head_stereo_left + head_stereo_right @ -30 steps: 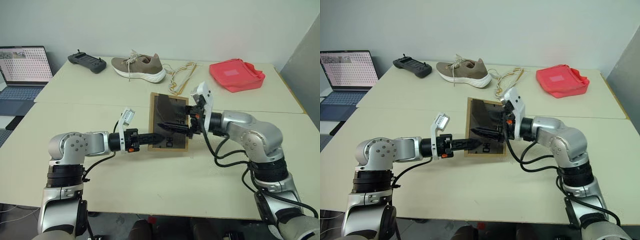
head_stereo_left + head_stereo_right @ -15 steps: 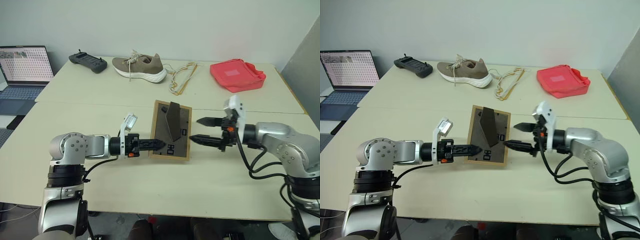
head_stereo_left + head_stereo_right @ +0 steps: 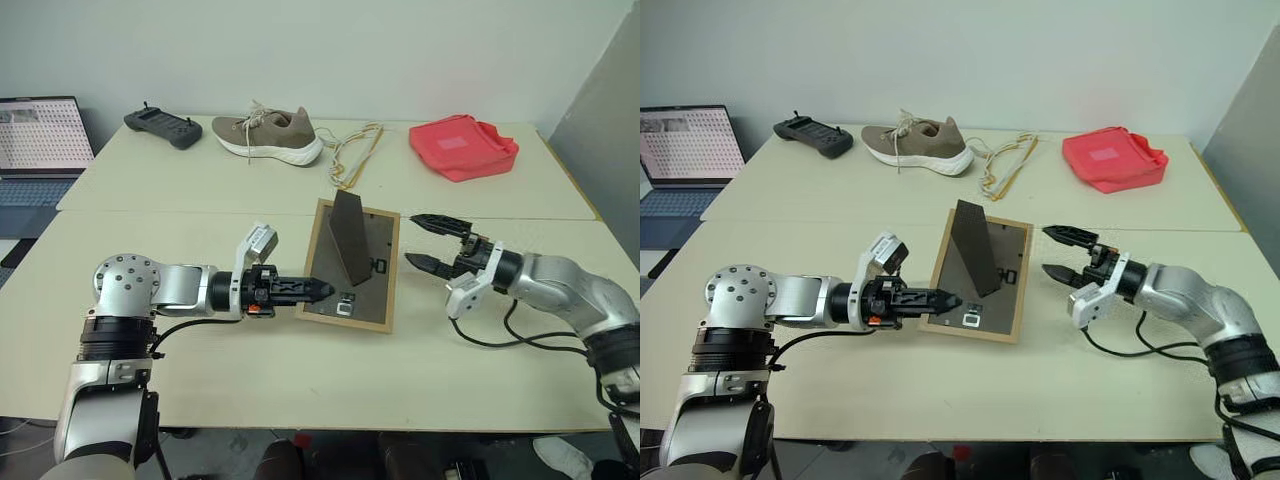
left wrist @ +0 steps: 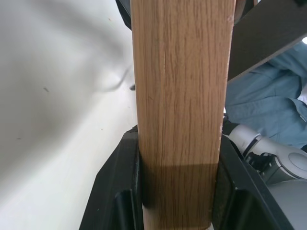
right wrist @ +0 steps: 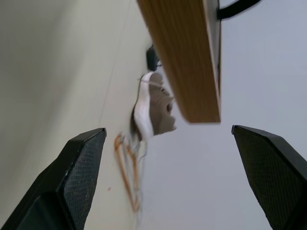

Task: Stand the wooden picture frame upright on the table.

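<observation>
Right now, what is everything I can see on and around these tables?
wooden picture frame: one, light wood with dark brown back and its stand folded out, mid table, back facing up, held up in the air.
tables: two, cream, with a seam between them.
shoe: one, brown with a white sole, far side.
cord: one loose bundle, tan, beside the shoe.
pouch: one, red, far right.
controller: one, dark grey, far left.
laptop: one, screen lit, left edge.
panel: one, grey, right edge.
left end effector: black fingers shut on the frame's edge.
right end effector: black fingers open, just right of the frame.
</observation>
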You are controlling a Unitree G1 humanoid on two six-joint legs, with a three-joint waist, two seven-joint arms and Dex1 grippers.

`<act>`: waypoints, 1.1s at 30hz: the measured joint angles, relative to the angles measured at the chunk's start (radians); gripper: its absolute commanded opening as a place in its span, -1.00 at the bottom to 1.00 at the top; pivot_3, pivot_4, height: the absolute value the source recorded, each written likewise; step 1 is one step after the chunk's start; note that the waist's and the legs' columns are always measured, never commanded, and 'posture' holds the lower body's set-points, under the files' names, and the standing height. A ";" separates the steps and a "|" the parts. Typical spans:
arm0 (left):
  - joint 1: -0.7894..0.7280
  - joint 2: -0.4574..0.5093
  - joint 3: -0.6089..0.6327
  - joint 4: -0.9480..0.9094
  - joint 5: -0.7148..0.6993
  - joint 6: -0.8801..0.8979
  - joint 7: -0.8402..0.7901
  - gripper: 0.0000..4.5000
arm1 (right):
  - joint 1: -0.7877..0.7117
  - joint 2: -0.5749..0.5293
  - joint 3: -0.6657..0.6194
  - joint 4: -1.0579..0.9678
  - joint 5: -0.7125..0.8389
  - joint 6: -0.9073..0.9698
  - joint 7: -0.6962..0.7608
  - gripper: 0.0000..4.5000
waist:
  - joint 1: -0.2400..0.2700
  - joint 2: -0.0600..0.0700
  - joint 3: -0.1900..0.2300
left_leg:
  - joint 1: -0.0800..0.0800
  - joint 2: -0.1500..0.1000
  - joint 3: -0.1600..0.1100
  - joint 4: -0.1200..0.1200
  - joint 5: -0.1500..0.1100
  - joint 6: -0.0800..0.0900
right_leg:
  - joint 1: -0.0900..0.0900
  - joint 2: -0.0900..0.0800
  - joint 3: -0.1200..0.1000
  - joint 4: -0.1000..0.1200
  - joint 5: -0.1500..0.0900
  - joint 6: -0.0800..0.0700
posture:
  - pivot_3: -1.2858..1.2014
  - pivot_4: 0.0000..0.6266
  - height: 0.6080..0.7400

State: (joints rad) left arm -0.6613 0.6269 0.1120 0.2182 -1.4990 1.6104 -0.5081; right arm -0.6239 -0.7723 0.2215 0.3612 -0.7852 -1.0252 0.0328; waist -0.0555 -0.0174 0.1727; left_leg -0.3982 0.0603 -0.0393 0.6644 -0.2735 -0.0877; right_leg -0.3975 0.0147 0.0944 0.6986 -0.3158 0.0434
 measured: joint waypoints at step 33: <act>0.014 0.057 0.021 -0.027 -0.184 -0.200 0.191 0.67 | -0.061 0.046 0.114 0.062 0.153 -0.045 0.013 -0.42 | -0.002 0.000 0.000 | 0.001 -0.001 0.000 0.002 0.001 0.000 | 0.002 -0.001 0.000 0.002 0.000 0.000 | 0.03 -0.52 1.00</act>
State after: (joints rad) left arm -0.6476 0.6837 0.1330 0.1917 -1.6827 1.4104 -0.3173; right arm -0.6849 -0.7266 0.3352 0.4227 -0.6327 -1.0706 0.0455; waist -0.0573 -0.0175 0.1727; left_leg -0.3968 0.0597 -0.0397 0.6661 -0.2725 -0.0873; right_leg -0.3953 0.0140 0.0944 0.7006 -0.3155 0.0431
